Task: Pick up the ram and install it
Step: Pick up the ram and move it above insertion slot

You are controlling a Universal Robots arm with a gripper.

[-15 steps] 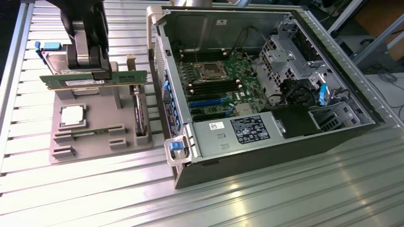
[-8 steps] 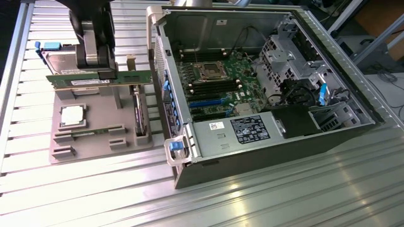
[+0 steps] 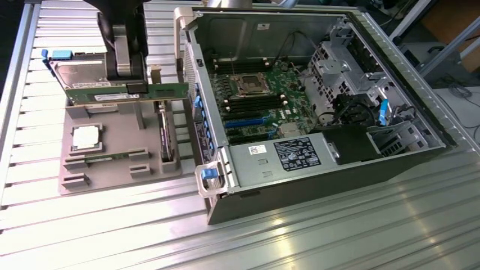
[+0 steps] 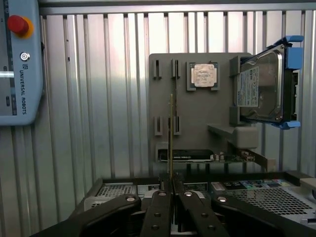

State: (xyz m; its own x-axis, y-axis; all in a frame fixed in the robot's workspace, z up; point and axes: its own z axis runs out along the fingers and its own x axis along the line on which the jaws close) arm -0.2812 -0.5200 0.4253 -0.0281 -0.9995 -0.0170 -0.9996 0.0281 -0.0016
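A: Colours, pls?
B: From here I see: ram (image 3: 112, 97) green, gripper (image 4: 171, 181) black. Tray (image 3: 112, 181) grey, CPU (image 3: 87, 136) silver. HDD (image 4: 259, 86) silver w/ blue brackets.
A: Bkgd?
B: Table (image 3: 338, 230) silver, ribbed stripes. Pendant (image 4: 19, 79) pale blue-grey; its btn (image 4: 18, 23) red on a yellow ring.

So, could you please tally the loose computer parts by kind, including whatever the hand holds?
Ram, one held in the hand: 2
Processor: 1
Hard drive: 1
Expansion card: 1
Total: 5
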